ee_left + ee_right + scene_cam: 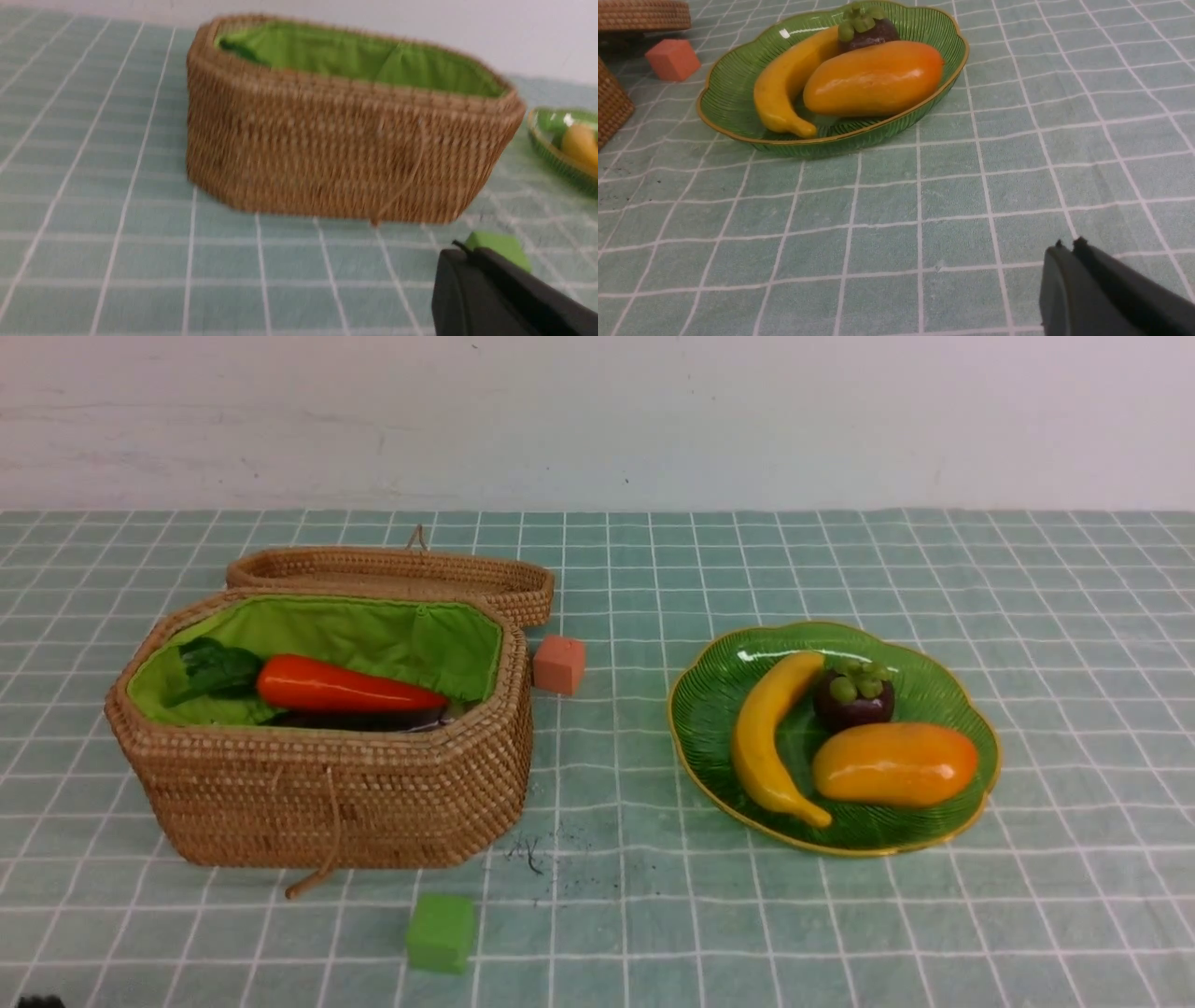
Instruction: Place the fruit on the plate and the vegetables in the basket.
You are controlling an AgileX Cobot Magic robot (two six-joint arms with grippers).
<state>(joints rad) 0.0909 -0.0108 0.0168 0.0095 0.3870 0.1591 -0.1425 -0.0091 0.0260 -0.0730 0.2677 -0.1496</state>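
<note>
Fruit (894,763) is lying on the plate (714,695), vegetables (350,689) in the basket (327,793); we are finishing, both grippers closed, empty.

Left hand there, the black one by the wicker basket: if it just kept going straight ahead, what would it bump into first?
Either the small green cube or the brown woven wicker basket standing beyond it. Depth is hard to judge, so it might pass above the cube.

Rough woven wicker basket (327,793) with cloth lining, glossy glass-like plate (709,709), matt checked tablecloth (1027,896).
</note>
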